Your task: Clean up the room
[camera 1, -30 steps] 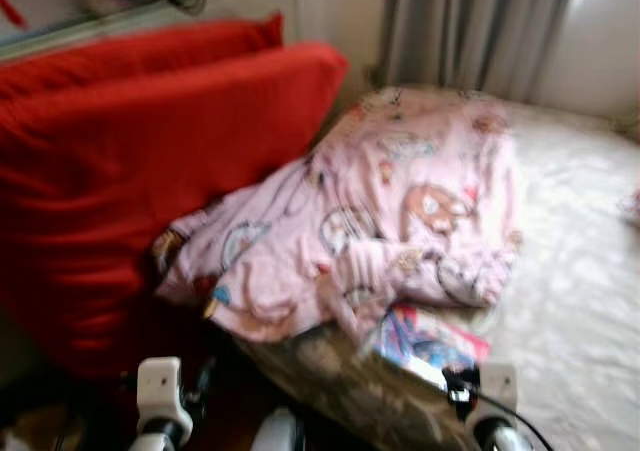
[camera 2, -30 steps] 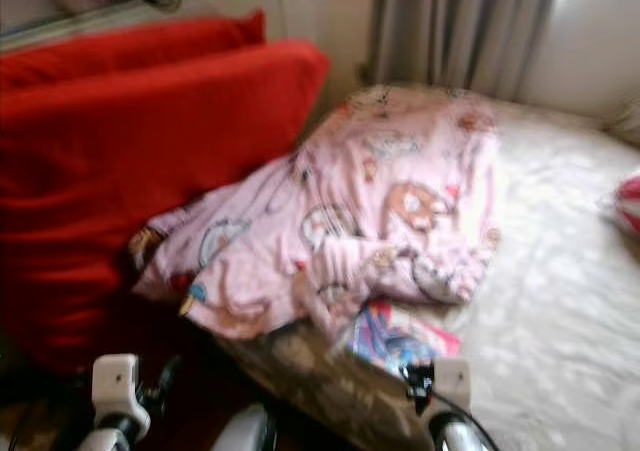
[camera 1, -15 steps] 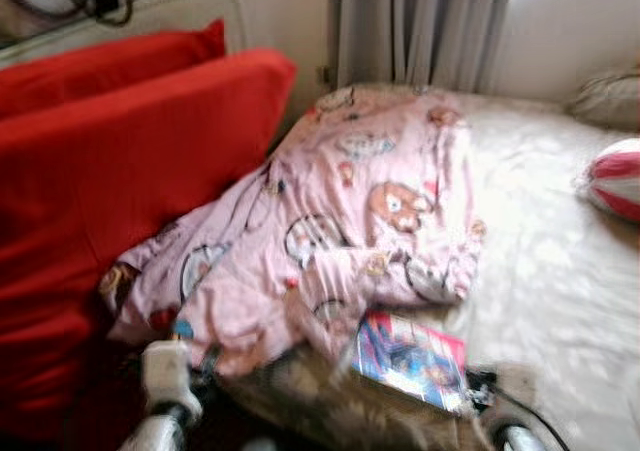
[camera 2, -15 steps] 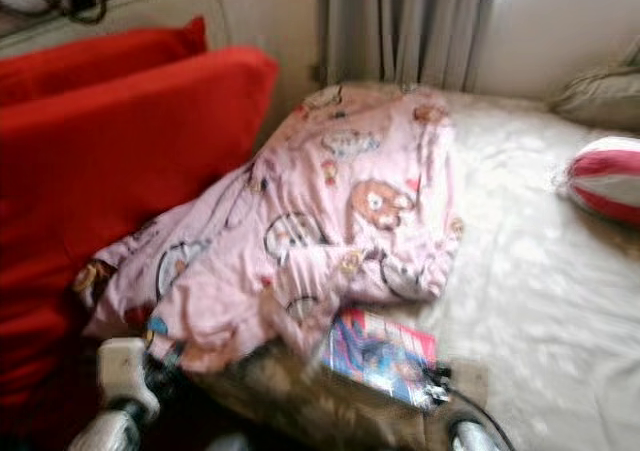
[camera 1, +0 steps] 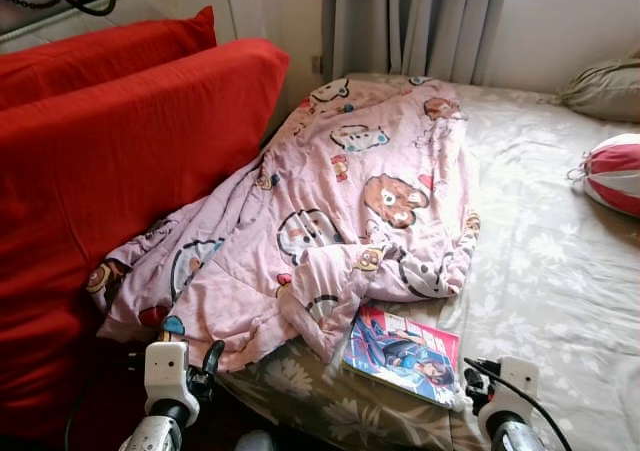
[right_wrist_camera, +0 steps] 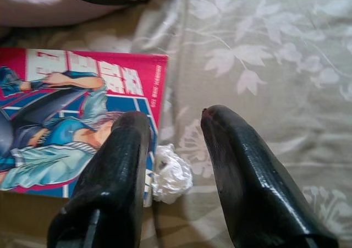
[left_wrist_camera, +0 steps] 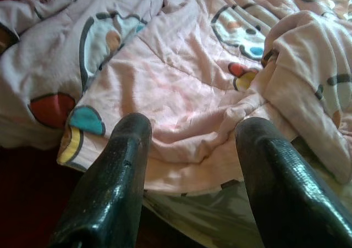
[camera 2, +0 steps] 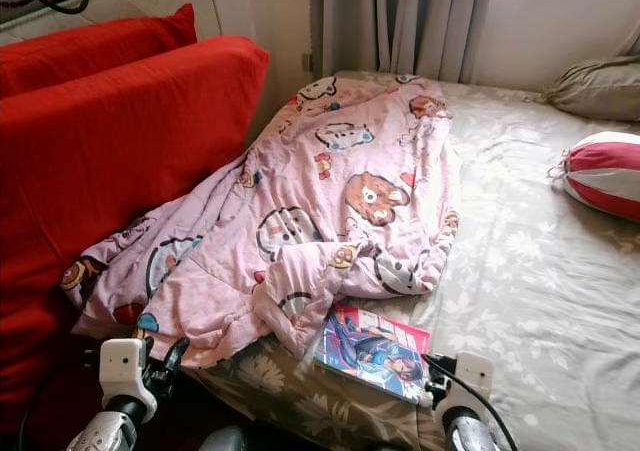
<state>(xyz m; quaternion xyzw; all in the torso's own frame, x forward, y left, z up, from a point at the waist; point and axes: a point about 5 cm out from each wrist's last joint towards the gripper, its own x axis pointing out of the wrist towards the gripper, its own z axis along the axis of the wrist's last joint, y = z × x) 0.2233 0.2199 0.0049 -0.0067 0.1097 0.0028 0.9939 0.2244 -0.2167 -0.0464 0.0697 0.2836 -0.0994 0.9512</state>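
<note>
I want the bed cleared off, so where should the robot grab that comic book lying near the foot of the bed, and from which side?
Probably the comic book's right-hand edge, where it lies flat on bare bedsheet. Its far left corner sits against the pink blanket, so that side is crowded. The right gripper is open just beside that edge, next to a small crumpled white scrap, so it should come from the right, sliding one finger under.

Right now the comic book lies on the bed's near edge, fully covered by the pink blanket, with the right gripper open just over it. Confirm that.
Not quite. The comic book is not covered: it lies in the open on the bed, beside the pink blanket's lower fold, as the left eye view shows. The rest holds: the right gripper is open just over it.
</note>
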